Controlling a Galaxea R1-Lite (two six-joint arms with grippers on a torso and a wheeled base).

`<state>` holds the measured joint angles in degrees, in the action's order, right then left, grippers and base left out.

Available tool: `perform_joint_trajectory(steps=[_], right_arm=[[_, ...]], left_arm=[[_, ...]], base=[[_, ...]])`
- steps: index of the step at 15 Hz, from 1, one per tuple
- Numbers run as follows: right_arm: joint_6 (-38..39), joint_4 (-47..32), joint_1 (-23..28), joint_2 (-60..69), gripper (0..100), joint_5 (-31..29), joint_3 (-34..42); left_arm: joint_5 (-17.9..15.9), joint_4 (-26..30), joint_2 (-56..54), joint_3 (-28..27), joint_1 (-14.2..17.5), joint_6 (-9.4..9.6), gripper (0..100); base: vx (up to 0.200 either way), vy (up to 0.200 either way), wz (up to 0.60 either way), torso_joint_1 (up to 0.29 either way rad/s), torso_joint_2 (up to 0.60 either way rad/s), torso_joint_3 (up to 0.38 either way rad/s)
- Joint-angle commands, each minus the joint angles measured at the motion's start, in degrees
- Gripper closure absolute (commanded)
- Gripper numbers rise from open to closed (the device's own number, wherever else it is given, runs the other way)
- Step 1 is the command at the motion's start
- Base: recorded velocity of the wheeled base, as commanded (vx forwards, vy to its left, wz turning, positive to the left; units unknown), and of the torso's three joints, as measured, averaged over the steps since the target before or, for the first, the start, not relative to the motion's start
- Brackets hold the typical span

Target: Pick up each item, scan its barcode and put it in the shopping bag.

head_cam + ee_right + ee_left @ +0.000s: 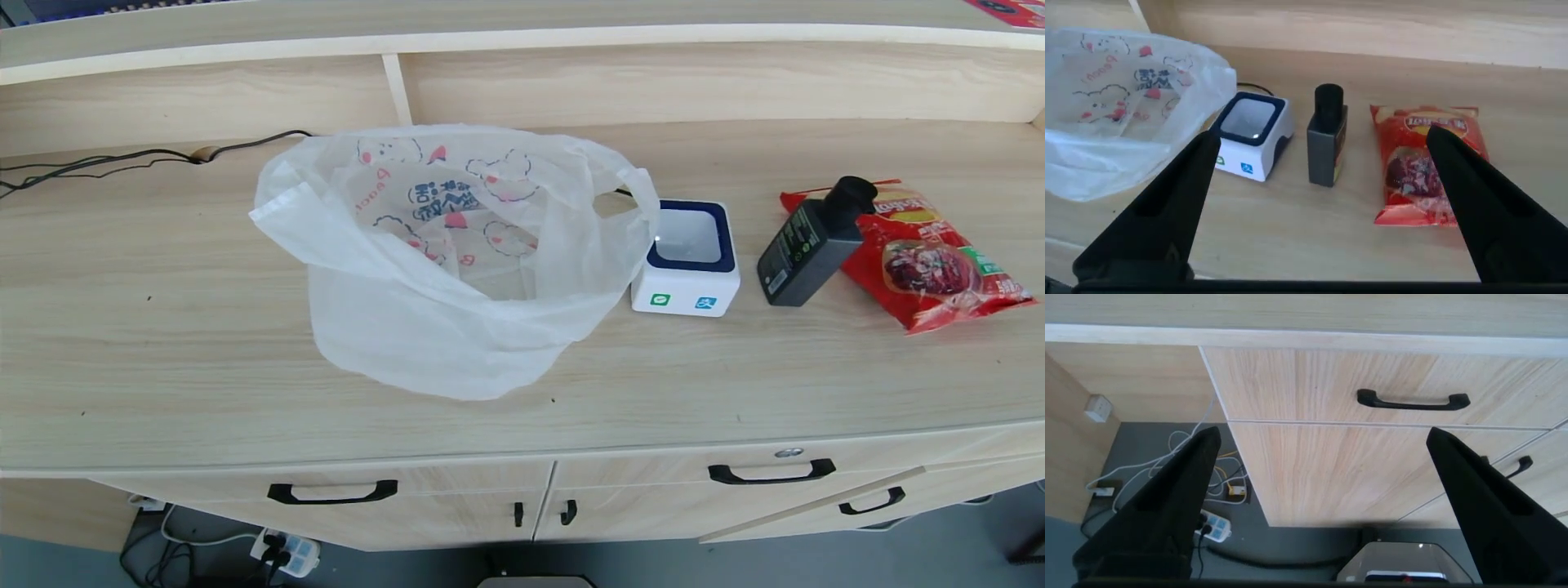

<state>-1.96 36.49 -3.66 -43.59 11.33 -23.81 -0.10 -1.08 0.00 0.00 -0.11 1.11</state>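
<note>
Your right gripper (pixel 1321 139) and left gripper (pixel 1323 430) gape wide, empty. At the head view's right, the bottle (pixel 804 245) overlaps the snack packet (pixel 931 261). Lifting one need not drag the other.

A light wooden counter (pixel 163 367) is recorded across the frame. A white shopping bag (pixel 441 261) is set open at centre, with a scanner (pixel 687 260) just to its right. A dark bottle (pixel 804 249) and a red snack packet (pixel 939 261) are laid at right, and black cables (pixel 122 159) at upper left.
</note>
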Motion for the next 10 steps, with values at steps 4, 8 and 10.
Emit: perform_joint_trajectory(steps=[4, 8, 10], right_arm=[[1.5, 39.2, -7.1, -39.4, 0, 0.3, 0.1], [-0.8, 39.2, -7.9, -39.2, 0, -0.5, 2.0], [-0.9, 39.2, -7.9, -40.3, 0, -0.9, 1.6]], left_arm=[[0.0, -0.1, 0.1, 0.0, 0.0, 0.03, 0], [0.0, -0.1, 0.1, 0.0, 0.0, 0.03, 0], [0.0, -0.1, 0.1, 0.0, 0.0, 0.03, 0]], base=[[0.0, 0.0, 0.0, 0.0, 0.0, 0.0], [0.0, 0.0, 0.0, 0.0, 0.0, 0.0], [0.0, 0.0, 0.0, 0.0, 0.0, 0.0]])
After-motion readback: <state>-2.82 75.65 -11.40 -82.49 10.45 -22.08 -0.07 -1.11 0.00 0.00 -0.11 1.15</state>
